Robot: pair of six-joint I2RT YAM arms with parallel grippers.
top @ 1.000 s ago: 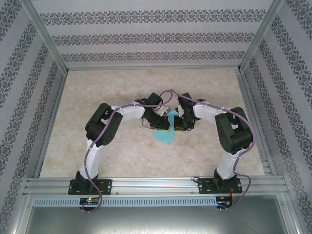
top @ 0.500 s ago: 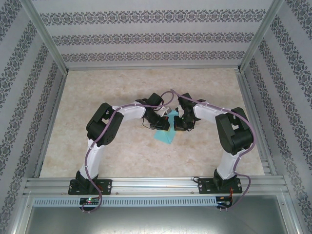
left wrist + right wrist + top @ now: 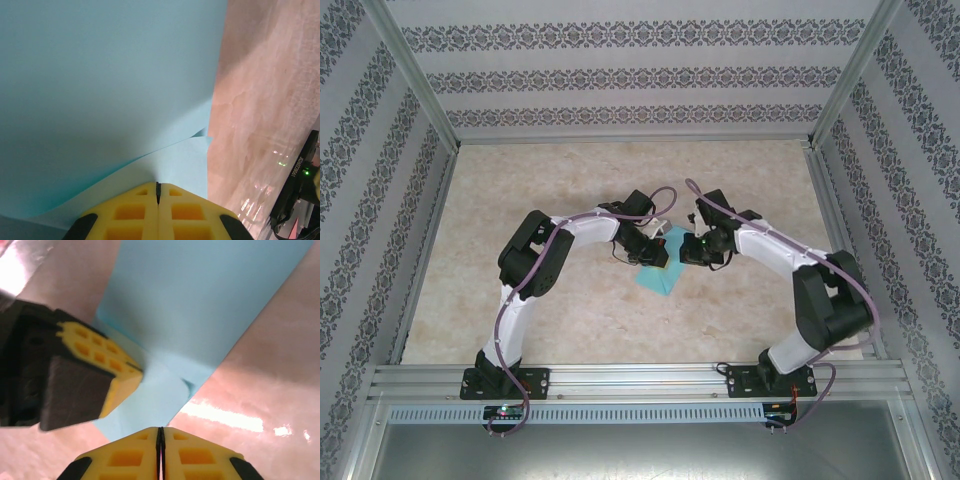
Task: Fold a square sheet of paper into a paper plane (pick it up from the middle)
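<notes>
The square sheet of paper (image 3: 658,281) lies partly folded at the table's middle, turquoise, with overlapping layers and a raised flap (image 3: 100,90). My left gripper (image 3: 660,256) is shut, and its yellow tip (image 3: 158,186) rests against the lower layer where the flap lifts. My right gripper (image 3: 684,250) faces it from the right, shut, with its tip (image 3: 160,430) raised above the paper's right side. In the right wrist view the left gripper's fingers (image 3: 95,360) touch the paper (image 3: 200,300) at the fold line.
The beige marbled table (image 3: 520,200) is bounded by aluminium rails (image 3: 640,380) in front and patterned walls on the other three sides. Both arms arch inward, wrists close together. A black part of the right arm (image 3: 295,185) with a green light stands near the paper's right.
The right arm's elbow has swung out to the right and its gripper has drawn back slightly, uncovering more of the paper's upper corner. The left arm has stayed put.
</notes>
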